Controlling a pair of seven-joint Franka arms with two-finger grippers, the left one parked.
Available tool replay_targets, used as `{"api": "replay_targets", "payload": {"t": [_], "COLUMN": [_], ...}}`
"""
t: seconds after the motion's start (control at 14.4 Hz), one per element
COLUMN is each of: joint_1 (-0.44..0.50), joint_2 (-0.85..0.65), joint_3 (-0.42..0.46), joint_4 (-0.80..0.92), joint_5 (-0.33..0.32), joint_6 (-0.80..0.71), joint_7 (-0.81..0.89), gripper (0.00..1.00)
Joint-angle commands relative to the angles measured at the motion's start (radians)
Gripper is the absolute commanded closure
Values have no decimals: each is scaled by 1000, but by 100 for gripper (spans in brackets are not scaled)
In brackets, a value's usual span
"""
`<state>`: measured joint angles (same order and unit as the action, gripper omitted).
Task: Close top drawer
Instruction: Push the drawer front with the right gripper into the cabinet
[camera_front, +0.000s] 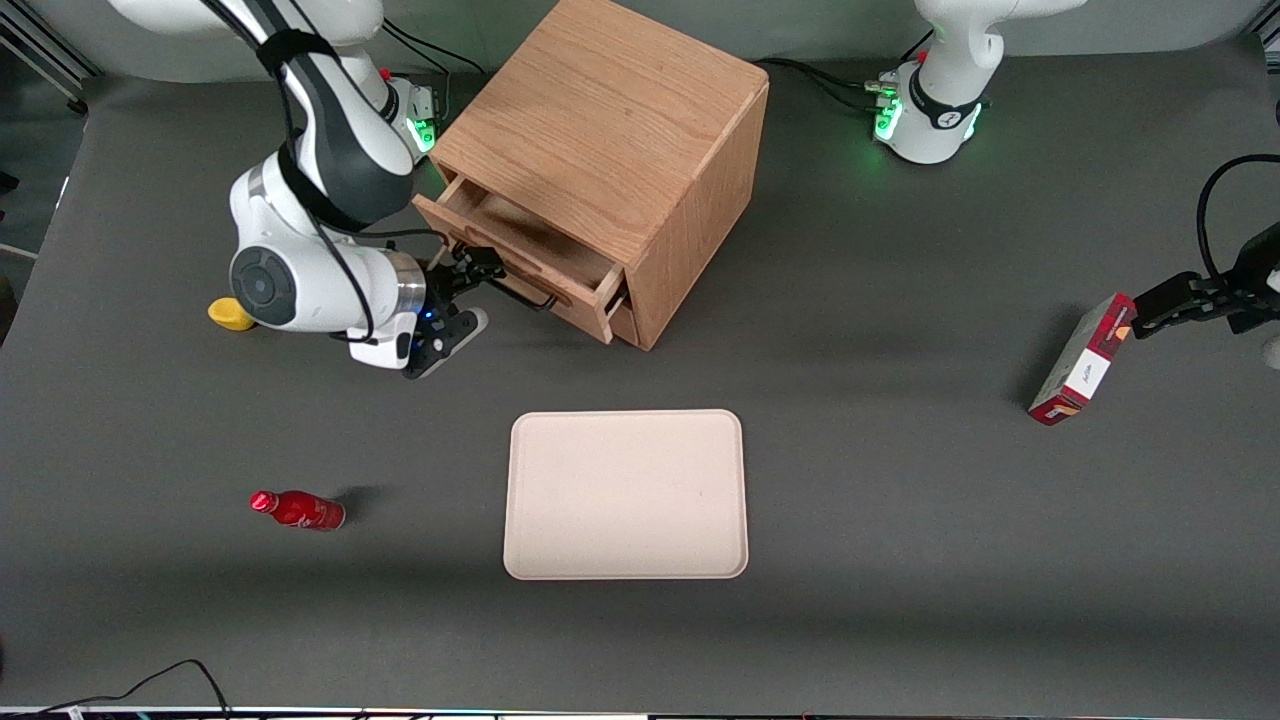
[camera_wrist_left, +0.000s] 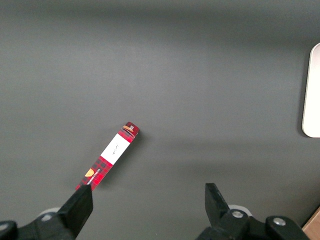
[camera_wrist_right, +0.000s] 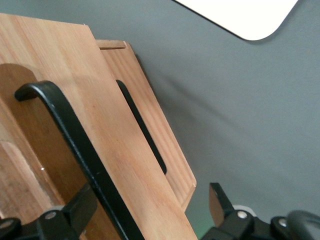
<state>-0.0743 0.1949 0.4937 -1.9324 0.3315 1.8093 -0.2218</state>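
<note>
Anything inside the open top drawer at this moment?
The visible strip of the top drawer shows only bare wood. The rest of its tray sits under the cabinet top, so that part cannot be checked. The pincer is at the drawer's front, open around its handle.

This looks like a robotics lab, not a home. A wide grey worktop (camera_front: 900, 480) carries 2 white arms bolted at their bases (camera_front: 925, 125), green status lights glowing and black cables trailing off. Test props sit scattered apart: a boxy oak cabinet (camera_front: 610, 130), a beige tray (camera_front: 627, 495), a red bottle (camera_front: 298, 509), a red carton (camera_front: 1085, 360).
</note>
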Motion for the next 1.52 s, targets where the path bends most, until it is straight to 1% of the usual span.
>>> {"api": "replay_targets", "payload": {"t": [0.0, 0.14, 0.28, 0.42, 0.62, 0.83, 1.04, 1.18, 1.25, 1.32, 1.45], "joint_1": [-7, -5, -4, -4, -4, -5, -13, -15, -16, -16, -16], "joint_2": [-80, -113, -138, -164, -178, -172, -167, -163, -161, -166, -181], "joint_3": [31, 39, 43, 52, 55, 62, 51, 45, 43, 39, 26], "joint_4": [-97, -135, -164, -183, -206, -194, -125, -35, 7, 44, 146], "joint_5": [64, 101, 113, 153, 164, 162, 138, 86, 67, 63, 8], "joint_6": [50, 65, 67, 67, 79, 79, 52, -19, -51, -85, -171], "joint_7": [29, 29, 29, 29, 29, 25, 27, 30, 32, 33, 56], "gripper": [0, 0, 0, 0, 0, 0, 0, 0, 0, 0, 0]}}
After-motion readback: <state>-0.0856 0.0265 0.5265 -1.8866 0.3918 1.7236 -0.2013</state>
